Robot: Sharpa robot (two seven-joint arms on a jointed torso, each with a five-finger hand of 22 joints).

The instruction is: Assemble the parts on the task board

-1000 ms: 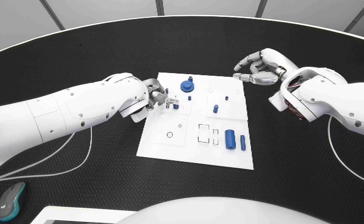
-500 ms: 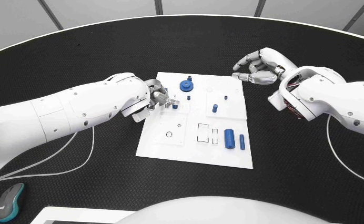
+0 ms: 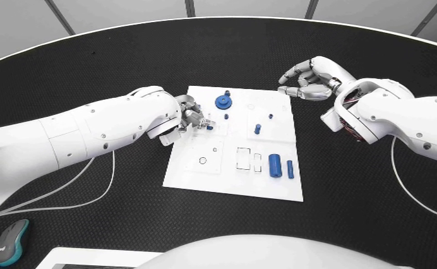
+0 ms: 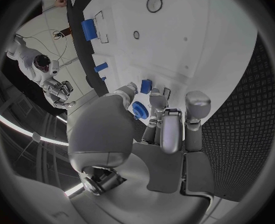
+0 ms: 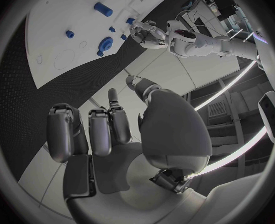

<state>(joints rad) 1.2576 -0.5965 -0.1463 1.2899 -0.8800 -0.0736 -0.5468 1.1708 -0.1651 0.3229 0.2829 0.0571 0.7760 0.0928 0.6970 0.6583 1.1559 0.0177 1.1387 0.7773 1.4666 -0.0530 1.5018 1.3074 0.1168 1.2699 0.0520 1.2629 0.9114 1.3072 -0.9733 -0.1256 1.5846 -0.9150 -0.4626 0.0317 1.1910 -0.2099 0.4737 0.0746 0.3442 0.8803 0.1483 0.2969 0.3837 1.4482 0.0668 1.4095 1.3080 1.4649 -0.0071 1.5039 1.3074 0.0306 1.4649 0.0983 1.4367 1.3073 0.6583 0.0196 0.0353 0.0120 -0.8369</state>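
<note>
Left hand (image 3: 189, 117) at task board (image 3: 218, 177) nine o'clock edge, fingers open around small blue part (image 3: 210, 127), right hand (image 3: 309, 81) at two o'clock, fingers curled, holding nothing

Arms: 2, glossy white rounded shells, small dark screw dots along the left arm (image 3: 86, 133) and right arm (image 3: 401, 117).
Hands: silver metal, dark grey pads; left hand (image 3: 189, 117), right hand (image 3: 309, 81).
Cables: thin white cable (image 3: 96, 184) loops beneath the left arm.
Right wrist: dark opening with red inside.

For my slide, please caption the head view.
Left hand works at the task board; right hand waits beside it.
</note>
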